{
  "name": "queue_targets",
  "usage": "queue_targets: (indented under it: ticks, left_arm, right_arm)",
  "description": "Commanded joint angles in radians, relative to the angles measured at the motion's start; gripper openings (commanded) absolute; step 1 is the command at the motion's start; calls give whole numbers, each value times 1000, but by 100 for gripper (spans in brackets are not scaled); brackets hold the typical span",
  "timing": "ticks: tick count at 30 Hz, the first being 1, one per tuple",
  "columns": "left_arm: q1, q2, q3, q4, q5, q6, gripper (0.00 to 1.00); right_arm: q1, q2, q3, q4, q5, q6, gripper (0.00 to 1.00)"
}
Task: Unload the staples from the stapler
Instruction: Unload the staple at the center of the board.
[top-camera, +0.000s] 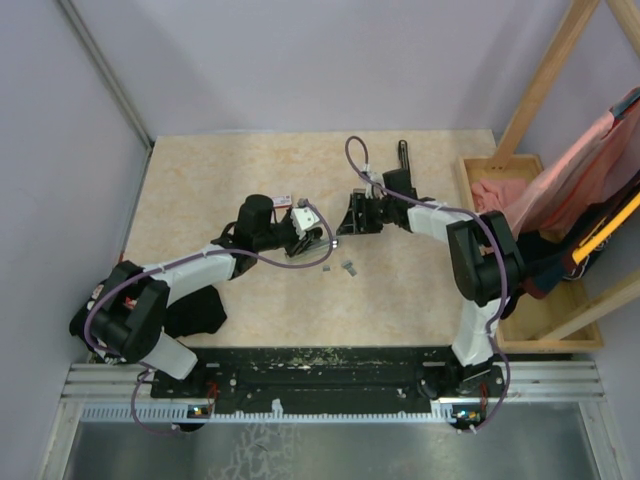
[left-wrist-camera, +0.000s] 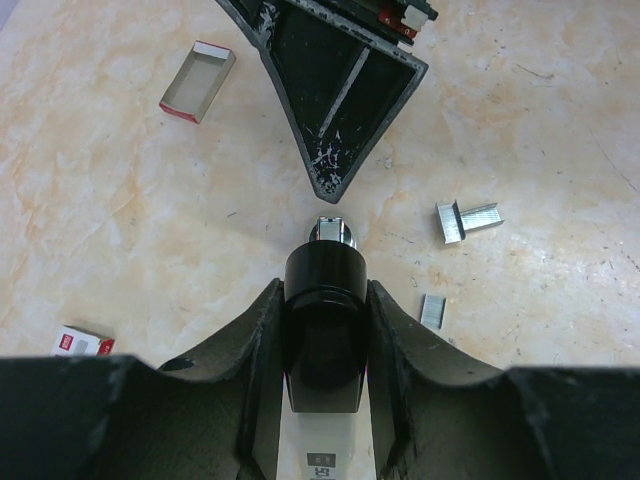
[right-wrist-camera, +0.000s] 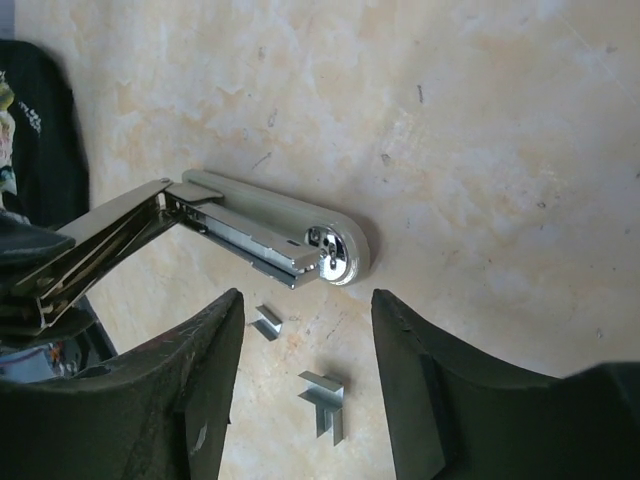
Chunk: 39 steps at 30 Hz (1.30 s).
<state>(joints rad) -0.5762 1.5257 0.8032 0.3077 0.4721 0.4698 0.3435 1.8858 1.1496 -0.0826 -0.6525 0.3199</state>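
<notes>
Well, the left gripper (left-wrist-camera: 325, 300) squeezes the one stapler (right-wrist-camera: 280, 215) tight, its top swung open. The right gripper (right-wrist-camera: 307, 300) has its fingers apart and holds nothing. The staples (left-wrist-camera: 465, 220) lie on the table (top-camera: 200, 180) near the stapler, in two spots, three bits I think. They look tiny, light and slippery, so pinch the long sides

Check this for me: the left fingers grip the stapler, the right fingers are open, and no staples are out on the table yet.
Wrong on the staples: a few already lie on the table beside the stapler, as the left wrist view shows. The rest holds.
</notes>
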Motion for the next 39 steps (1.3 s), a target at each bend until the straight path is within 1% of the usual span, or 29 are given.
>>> queue_targets:
  ticks: [1,7,11,14,18,22,26,32,39]
  left_arm:
    - [2,-20,21,-7,67,19,0]
    - [4,-32,24,-15,73,19,0]
    - [6,-39,27,-17,91,17,0]
    - [8,-44,31,-22,98,16,0]
    - [7,-44,32,-24,99,15,0]
    - [7,-46,23,-9,77,7,0]
    - [7,-50,13,9,54,-1,0]
    - [7,-39,16,14,55,-12,0]
    - [6,-42,15,14,50,-13,0]
  right_arm:
    - [-7,-88,-24,105,-94,-123,56]
    - [-6,-93,-19,83,-131,-295,57]
    - [-5,-90,-37,99,-137,-328,57]
    - [-5,-70,-21,85,-143,-274,57]
    - [-5,-12,22,54,-165,-125,55]
    - [-6,28,24,81,-205,-8,54]
    - [-5,43,10,117,-226,70,52]
    - [-5,72,-1,155,-254,144,49]
    - [-7,95,-6,159,-230,162,48]
